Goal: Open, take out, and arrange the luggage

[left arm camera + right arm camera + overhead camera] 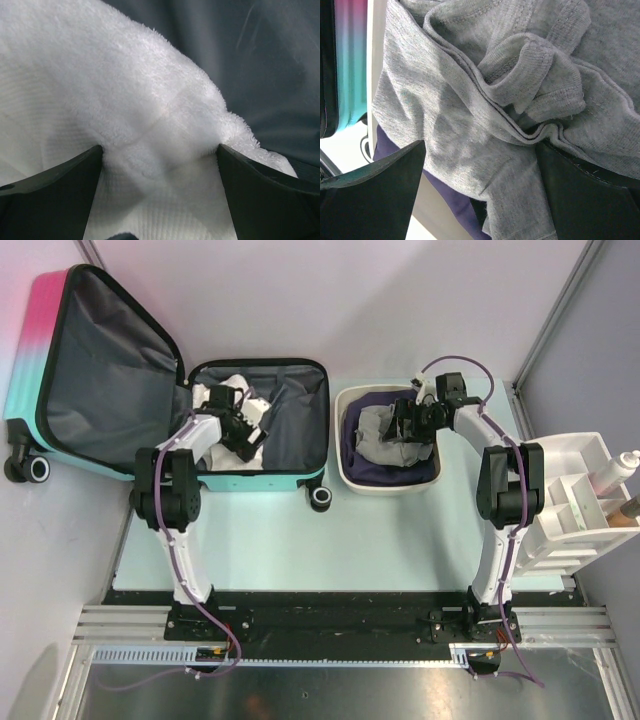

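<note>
luggage (100, 370) open | left end effector (160, 150) on white towel (125, 85)

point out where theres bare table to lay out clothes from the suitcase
Widest bare table: the stretch between the left arm and right arm, in front of the suitcase and white tub. A thin strip lies behind the tub. Crowded: the tub is full of clothes, and the organiser fills the right edge.

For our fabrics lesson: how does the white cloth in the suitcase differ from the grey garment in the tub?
The white cloth is fluffy terry; the grey garment is a smooth knit with stitched seams. The white cloth lies in the luggage; the grey garment lies in the white tub. Both are crumpled.
</note>
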{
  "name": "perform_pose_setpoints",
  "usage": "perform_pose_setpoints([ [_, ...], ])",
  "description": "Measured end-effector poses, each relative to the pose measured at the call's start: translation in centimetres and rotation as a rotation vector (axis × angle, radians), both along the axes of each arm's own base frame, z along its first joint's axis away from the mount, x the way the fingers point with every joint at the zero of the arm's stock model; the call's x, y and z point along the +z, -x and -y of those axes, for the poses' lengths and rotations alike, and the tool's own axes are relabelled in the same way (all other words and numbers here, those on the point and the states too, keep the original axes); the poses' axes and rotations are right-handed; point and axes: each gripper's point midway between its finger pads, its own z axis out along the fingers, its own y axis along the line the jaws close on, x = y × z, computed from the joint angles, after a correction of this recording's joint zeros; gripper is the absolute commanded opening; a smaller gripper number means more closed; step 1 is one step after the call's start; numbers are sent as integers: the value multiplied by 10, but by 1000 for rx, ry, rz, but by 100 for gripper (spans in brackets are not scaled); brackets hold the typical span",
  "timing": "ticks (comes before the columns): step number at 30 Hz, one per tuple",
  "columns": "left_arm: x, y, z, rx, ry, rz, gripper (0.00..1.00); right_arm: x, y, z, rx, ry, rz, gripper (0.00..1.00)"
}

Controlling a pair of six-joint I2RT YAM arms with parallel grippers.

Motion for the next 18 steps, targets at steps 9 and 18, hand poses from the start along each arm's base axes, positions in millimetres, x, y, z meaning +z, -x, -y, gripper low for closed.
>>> perform_pose_setpoints([
  [9, -3, -15, -4, -66, -46, -11, 17, 1, -1, 2, -2, 1, -5, 98],
  [18, 42, -28, -5, -8, 90, 22, 0, 3, -3, 4, -4, -7, -13, 98],
])
